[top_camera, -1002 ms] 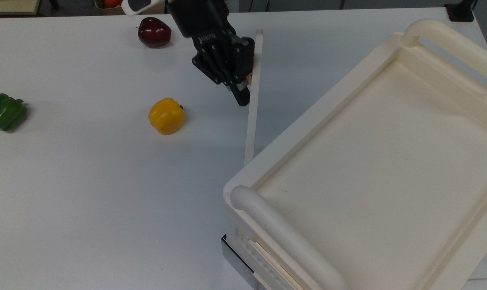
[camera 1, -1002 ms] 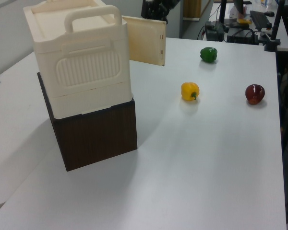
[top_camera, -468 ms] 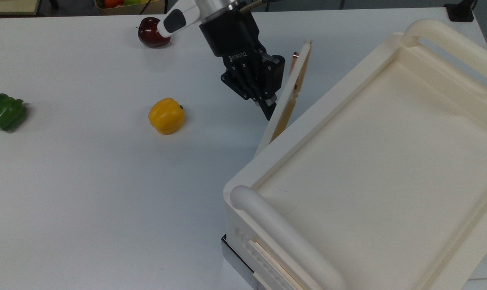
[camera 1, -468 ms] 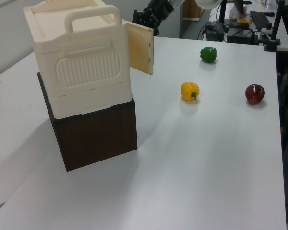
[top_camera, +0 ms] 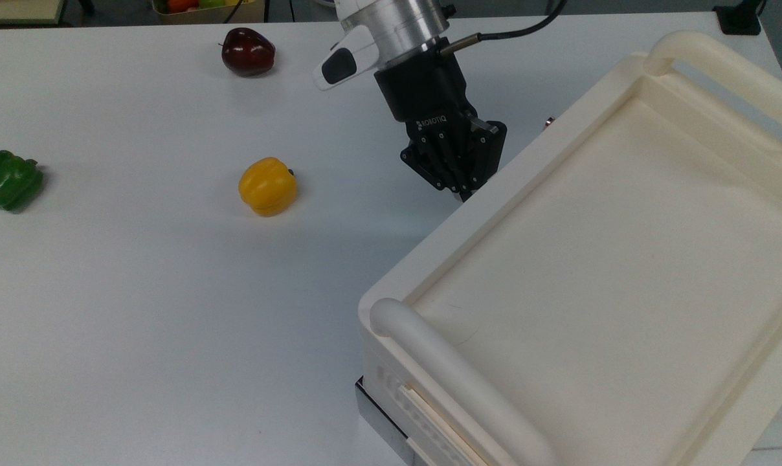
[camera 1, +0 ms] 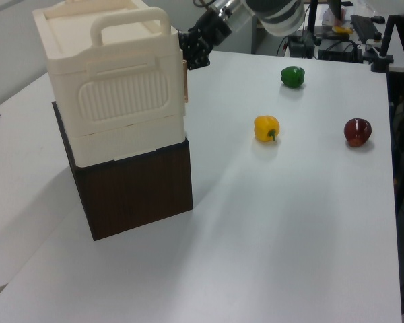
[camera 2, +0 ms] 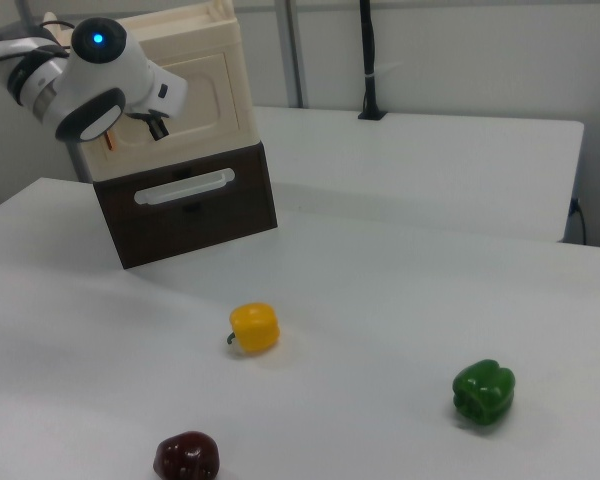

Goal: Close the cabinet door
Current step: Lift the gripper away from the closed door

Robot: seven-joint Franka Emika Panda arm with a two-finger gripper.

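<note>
Pressing cabinet door (camera 2: 212, 92) flush — tool (top_camera: 463, 194) against it

A lab: white worktables (camera 1: 310, 222), cabled equipment (camera 1: 316, 44) behind, robot arm (top_camera: 391, 26).

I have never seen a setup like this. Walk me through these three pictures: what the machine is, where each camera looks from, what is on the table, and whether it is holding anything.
The machine is a robot arm; the black part at its end is its gripper, which grasps things. All three cameras stand off the arm: the top view looks down on the table, and the left view and right view look across it from two sides. On the table stands a cream cabinet on a dark wooden base. Its door is nearly shut, with the gripper right against it. Loose on the table are a yellow pepper, a green pepper and a dark red apple. The arm carries nothing that I can see.
</note>
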